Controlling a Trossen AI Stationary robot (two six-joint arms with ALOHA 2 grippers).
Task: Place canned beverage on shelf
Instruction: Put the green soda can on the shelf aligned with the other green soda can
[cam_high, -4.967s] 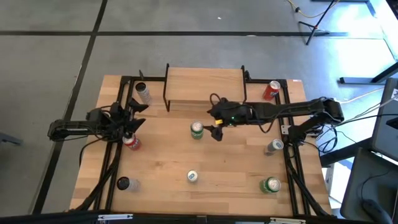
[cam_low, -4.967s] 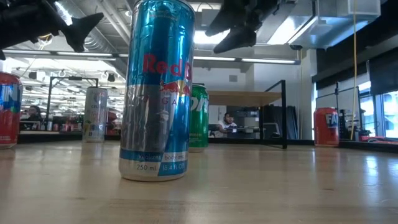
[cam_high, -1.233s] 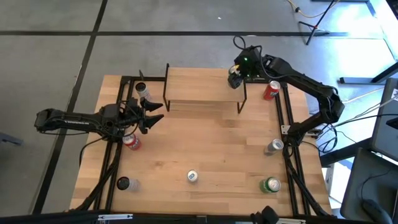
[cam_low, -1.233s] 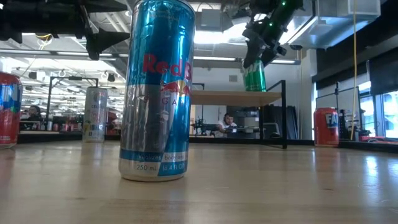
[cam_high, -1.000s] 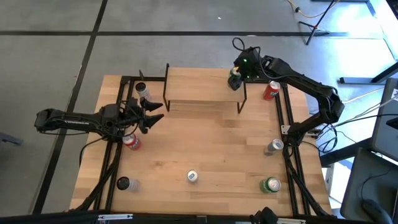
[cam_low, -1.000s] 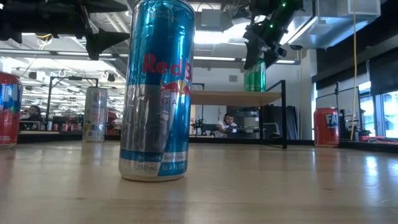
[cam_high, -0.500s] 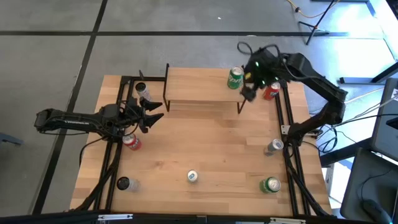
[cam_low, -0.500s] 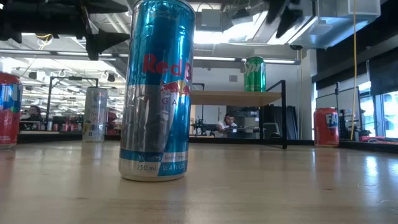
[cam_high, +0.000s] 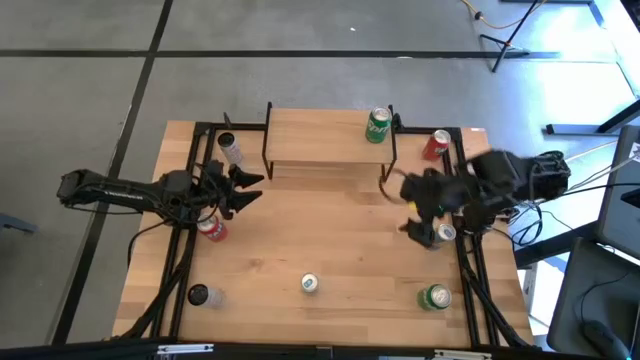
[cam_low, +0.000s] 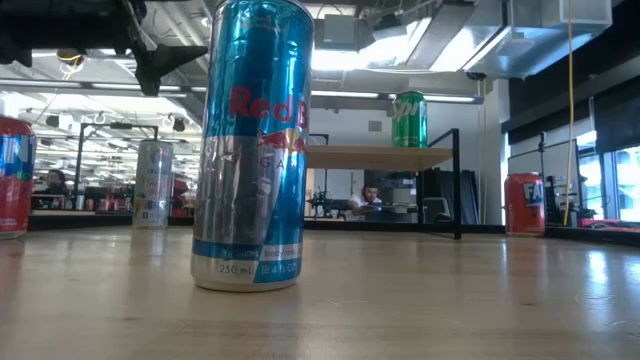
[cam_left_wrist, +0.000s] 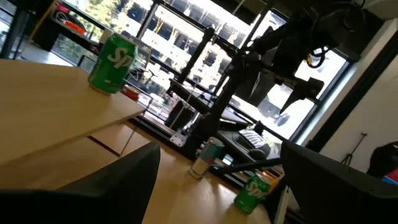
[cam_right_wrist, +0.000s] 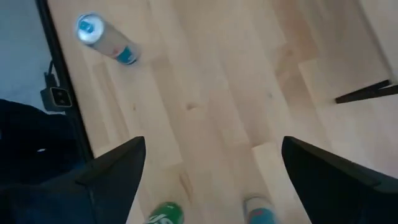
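Observation:
A green can (cam_high: 378, 124) stands upright on its base at the far right corner of the shelf (cam_high: 320, 140), a low rack with a light plank top and black legs. The can also shows in the low view (cam_low: 408, 118) and the left wrist view (cam_left_wrist: 112, 62). My right gripper (cam_high: 408, 205) is open and empty over the table's right side, below the shelf's right legs; its wrist view (cam_right_wrist: 212, 146) looks down on the table and some cans. My left gripper (cam_high: 252, 187) is open and empty at the table's left, pointing toward the shelf.
Loose cans stand around the table: a red one (cam_high: 436, 145) right of the shelf, a silver one (cam_high: 440, 234) below my right gripper, a green one (cam_high: 435, 297) near right, a blue one (cam_high: 310, 284) near centre, a red one (cam_high: 210, 228), a dark one (cam_high: 198, 295) and a silver one (cam_high: 230, 148) on the left.
My right gripper has let go of the green can on the shelf's far right corner and swung away fast toward the table's near right, high above the silver can. The green can stays upright on the shelf.

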